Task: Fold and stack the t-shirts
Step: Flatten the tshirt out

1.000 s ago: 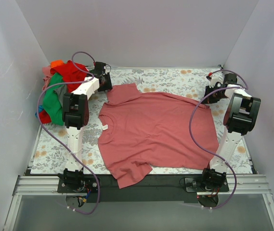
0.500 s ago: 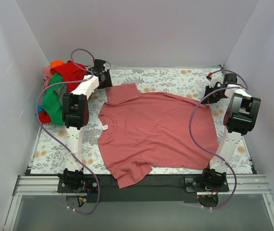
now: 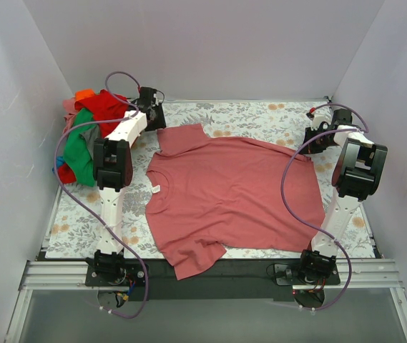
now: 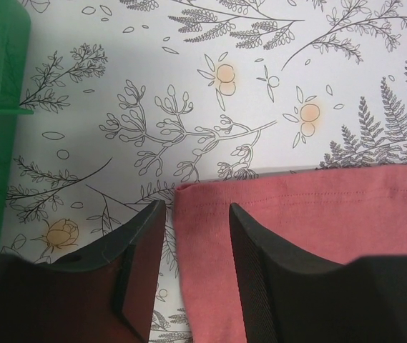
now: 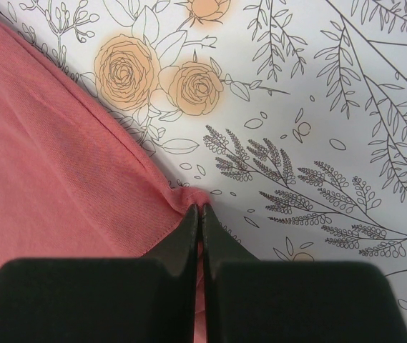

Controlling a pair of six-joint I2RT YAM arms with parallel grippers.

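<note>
left pincer (image 4: pixel 196 214) half open astride salmon t-shirt (image 3: pixel 232 193) sleeve corner; right pincer (image 5: pixel 200 212) pinched closed on its edge.

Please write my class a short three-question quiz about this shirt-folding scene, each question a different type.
1. True or false: the right gripper is shut on the pink shirt's edge.
2. Where does the pile of other shirts lie? A) near right B) far left C) centre
3. Fill in: the left gripper's jaws are ____ astride a sleeve corner.
Key: 1 true; 2 B; 3 open.
</note>
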